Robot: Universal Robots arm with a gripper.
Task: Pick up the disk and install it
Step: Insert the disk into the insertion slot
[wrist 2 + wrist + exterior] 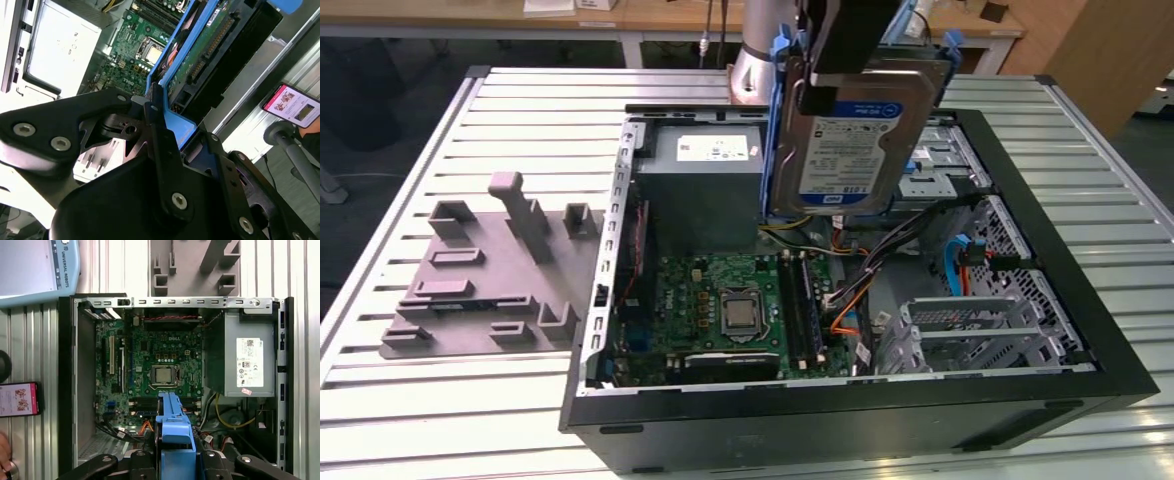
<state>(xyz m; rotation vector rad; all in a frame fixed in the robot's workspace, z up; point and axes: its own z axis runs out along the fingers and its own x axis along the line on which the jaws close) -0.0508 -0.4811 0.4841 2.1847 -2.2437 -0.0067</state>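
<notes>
Hand (851, 72) grips blue-and-white-labelled disk (847, 150) above open case (854, 405).

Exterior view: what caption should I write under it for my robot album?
The robot's pincer grips the blue-framed disk above the open computer case, with its green motherboard showing.

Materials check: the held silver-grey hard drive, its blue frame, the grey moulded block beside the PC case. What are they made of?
Silver-grey hard drive: bare metal casing, dull sheen, paper-like label. Blue frame: moulded plastic, judging by its uniform colour and soft gloss. Grey block: matte, probably plastic or printed; can't tell for certain.
</notes>
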